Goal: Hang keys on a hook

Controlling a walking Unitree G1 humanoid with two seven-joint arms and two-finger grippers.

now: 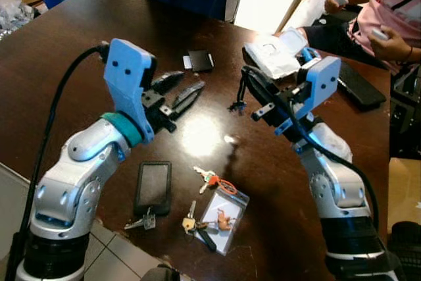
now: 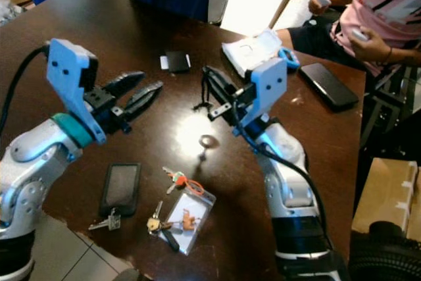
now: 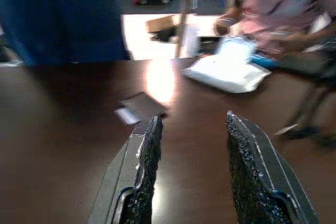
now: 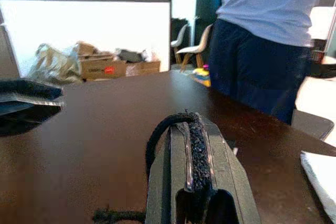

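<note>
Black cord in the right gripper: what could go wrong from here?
The thin black cord is pinched at the tips of the shut right gripper, so it may slip out. The key bunch with the orange tag lies near the dark wooden table's front edge; a low sweep could knock it off.

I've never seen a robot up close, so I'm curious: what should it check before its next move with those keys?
1. Keys found: ok, lying on the table near its front edge.
2. Left jaws open: ok, held above the table.
3. Right jaws free: not ok, shut on a black cord.
4. Hook found: cannot tell.
5. Phone apart from the keys: ok.
</note>
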